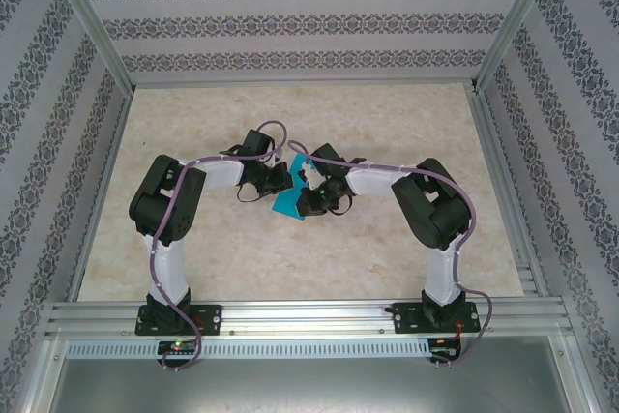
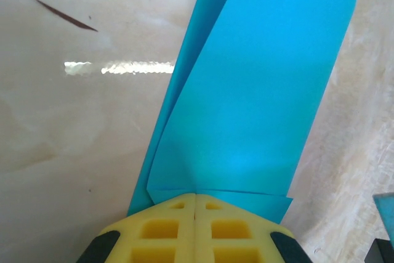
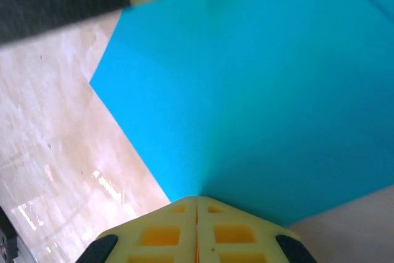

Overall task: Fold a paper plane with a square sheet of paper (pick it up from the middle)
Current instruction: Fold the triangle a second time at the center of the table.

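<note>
Top external view: we saw two robot arms meeting over the middle of a pale table (image 1: 387, 123), both pressing closed grippers onto one blue sheet of paper (image 1: 288, 203).

On the left, the left gripper (image 1: 275, 181) was clamped closed. Its wrist view showed the yellow pads (image 2: 169, 229) pressed together on the sheet's near edge, with the paper doubled over in two layers beyond them. On the right, the right gripper (image 1: 312, 191) was likewise closed tight on top of the sheet, which fanned out wide from its tips. The sheet sat between the arms at the table's centre, and we could not tell whether any part touched the surface. We judged this to be a fold in progress. Doing it well would call for firm pressure, both arms working together so the thin paper neither tears nor skews, and edges lined up before any crease is pressed.
</note>
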